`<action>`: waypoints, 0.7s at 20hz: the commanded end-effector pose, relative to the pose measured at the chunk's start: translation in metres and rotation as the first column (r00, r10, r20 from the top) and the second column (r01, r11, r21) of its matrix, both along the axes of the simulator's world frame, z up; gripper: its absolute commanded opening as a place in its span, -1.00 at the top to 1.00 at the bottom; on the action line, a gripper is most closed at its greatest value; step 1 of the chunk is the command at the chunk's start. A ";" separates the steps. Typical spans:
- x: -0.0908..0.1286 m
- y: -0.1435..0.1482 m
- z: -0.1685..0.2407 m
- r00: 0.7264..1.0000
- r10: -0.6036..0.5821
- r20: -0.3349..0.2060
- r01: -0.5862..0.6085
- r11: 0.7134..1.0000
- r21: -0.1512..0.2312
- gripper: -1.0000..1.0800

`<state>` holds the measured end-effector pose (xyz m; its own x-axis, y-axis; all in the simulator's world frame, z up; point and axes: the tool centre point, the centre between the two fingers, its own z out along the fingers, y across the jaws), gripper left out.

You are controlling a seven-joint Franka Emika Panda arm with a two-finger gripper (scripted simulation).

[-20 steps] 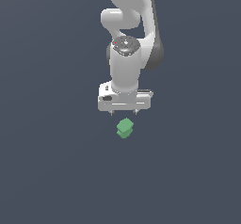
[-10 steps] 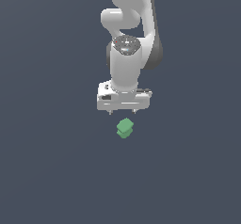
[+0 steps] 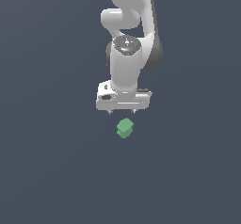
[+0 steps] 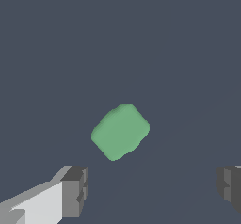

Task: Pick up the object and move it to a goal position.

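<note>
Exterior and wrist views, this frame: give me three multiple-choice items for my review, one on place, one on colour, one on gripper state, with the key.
1. Where is the object relative to the gripper in the exterior view?
A. just below it, apart from it
B. clamped between the fingers
C. far off toward the exterior view's left edge

2. What colour is the object?
A. red
B. light green
C. yellow

3. How do the jaws stand?
A. shut on the object
B. shut on nothing
C. open, holding nothing

Key: 1 A, since the exterior view shows a gap of dark ground between the fingertips and the piece. 2 B, as both views show a light-green piece. 3 C, because in the wrist view the two fingers sit wide apart with the piece not between them.
</note>
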<state>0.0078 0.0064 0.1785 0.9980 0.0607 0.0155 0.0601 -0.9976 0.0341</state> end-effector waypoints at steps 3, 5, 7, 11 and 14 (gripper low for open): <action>0.000 0.001 -0.004 0.999 -0.041 0.000 0.041 0.999 0.003 -0.92; 0.001 0.002 -0.006 0.998 -0.069 0.000 0.069 0.998 0.005 -0.92; 0.001 0.003 -0.009 0.995 -0.102 -0.001 0.102 0.995 0.008 -0.92; 0.002 0.004 -0.016 0.983 -0.184 -0.002 0.184 0.983 0.014 -0.92; 0.003 0.006 -0.023 0.966 -0.259 -0.003 0.259 0.966 0.019 -0.92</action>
